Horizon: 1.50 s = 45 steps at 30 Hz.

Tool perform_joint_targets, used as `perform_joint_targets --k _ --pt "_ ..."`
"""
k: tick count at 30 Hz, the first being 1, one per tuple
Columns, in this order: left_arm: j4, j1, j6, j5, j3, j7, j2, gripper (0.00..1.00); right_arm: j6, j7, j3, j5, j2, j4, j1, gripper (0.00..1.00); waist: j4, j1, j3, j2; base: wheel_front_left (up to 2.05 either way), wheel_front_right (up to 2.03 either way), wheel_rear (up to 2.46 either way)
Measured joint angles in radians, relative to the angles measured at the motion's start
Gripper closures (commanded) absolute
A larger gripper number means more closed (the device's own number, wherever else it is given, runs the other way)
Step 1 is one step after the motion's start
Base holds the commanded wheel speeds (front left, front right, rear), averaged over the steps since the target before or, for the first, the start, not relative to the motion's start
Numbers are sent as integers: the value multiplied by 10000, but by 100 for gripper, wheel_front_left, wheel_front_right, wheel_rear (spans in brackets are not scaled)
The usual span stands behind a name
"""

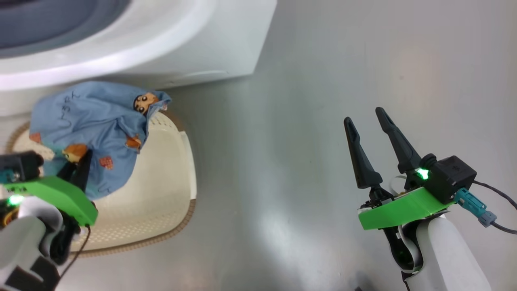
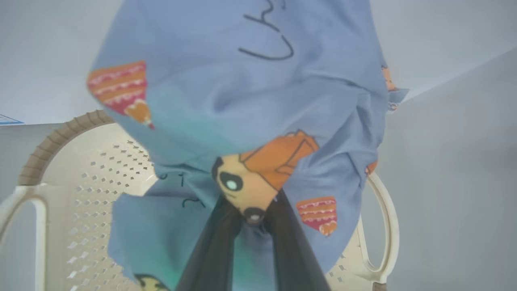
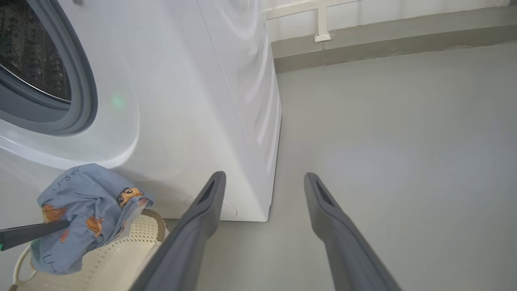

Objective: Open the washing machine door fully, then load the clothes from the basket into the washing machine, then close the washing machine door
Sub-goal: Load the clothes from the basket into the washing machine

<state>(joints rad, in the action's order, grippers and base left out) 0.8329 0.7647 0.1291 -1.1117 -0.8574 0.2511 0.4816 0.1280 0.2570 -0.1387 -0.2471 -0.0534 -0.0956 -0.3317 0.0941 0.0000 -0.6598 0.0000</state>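
My left gripper (image 1: 82, 161) is shut on the clothes (image 1: 93, 125), a light blue garment with orange-brown bears, held bunched just above the basket (image 1: 161, 190). In the left wrist view its fingers (image 2: 218, 242) pinch the garment (image 2: 242, 101) at a bear print, with the basket (image 2: 80, 194) behind. My right gripper (image 1: 363, 115) stands open over the bare floor, well right of the basket, with nothing between its fingers (image 3: 202, 214). The washing machine (image 3: 181, 101) shows its grey rubber ring (image 3: 83, 93) and uncovered drum (image 3: 32, 60). The washing machine door is out of view.
The cream basket (image 3: 121, 258) sits on the floor right against the washing machine's (image 1: 194, 52) front. Grey floor (image 1: 323, 81) stretches to the right of both. A wall base (image 3: 383, 40) runs along the far side in the right wrist view.
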Motion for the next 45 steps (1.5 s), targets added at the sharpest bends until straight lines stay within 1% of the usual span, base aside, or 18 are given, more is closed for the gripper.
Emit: perform_joint_targets --k 3,13,14,15,22,26,35,41,45 --pt "-274 -646 0 564 901 2 -136 100 0 0 42 12 -8 -130 47 0 -155 0 414 0 0 0 0" --pt "-1482 -2651 0 2610 3883 2 -876 100 0 0 305 169 -19 -439 652 0 -497 -1 1874 0 0 0 0" --pt "-1649 -2855 0 2815 4174 2 -976 100 0 0 362 169 -15 -462 726 0 -520 0 2022 0 0 0 0" --pt "-2015 -3273 -12 3273 4717 0 -1156 100 0 0 518 169 -21 -481 875 0 -566 0 2317 0 0 0 0" --pt "-3480 -4558 -13 4759 6466 2 -1770 100 0 0 577 174 -21 -579 1271 0 -674 0 3257 0 0 0 0" --pt "-4349 -5170 -13 5382 7114 2 -2178 100 0 0 589 174 -15 -606 1498 0 -695 0 3735 0 0 0 0" --pt "-5758 -6341 -13 6623 8263 2 -2704 100 0 0 788 261 -8 -564 1992 0 -632 0 4666 0 0 0 0" --pt "-6357 -6920 -13 7227 8715 2 -3106 100 0 0 899 341 2 -537 2329 0 -558 0 5140 0 0 0 0" --pt "-6594 -7273 -12 7430 8939 6 -3404 100 0 0 982 401 8 -520 2495 0 -540 0 5418 0 0 0 0"
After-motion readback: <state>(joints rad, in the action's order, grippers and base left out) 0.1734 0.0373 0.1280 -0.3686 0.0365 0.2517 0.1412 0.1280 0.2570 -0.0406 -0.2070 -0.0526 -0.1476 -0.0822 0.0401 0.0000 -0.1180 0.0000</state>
